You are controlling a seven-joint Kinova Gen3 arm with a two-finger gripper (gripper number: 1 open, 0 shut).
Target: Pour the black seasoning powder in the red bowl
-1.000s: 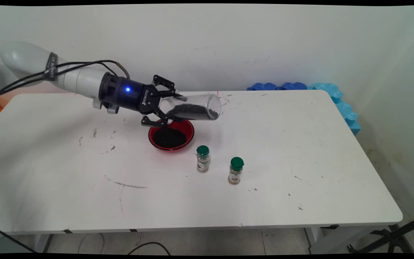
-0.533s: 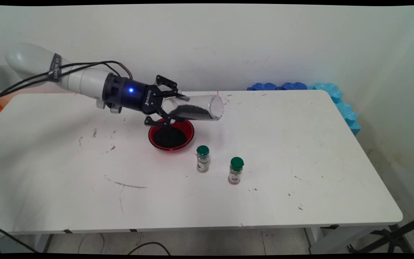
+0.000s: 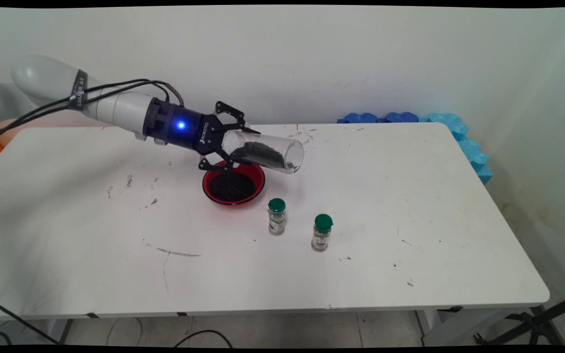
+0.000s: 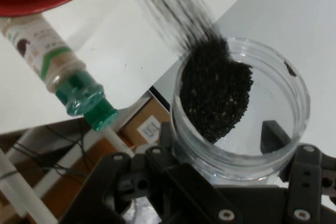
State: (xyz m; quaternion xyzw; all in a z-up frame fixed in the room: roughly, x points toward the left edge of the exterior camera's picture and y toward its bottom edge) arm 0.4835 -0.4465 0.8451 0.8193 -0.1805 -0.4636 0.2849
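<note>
While the gripper (image 3: 236, 147) stays clamped around the mouth end of the clear jar (image 3: 268, 152), the jar's base has dipped from near level a second ago to a downward tilt toward the right. The black granules (image 4: 212, 95) inside have slid toward the mouth; the hand view shows a dark streak beyond the rim. The jar is held above the red bowl (image 3: 234, 184), its base past the bowl's right rim. Two green-capped spice bottles (image 3: 276, 216) stand nearby.
</note>
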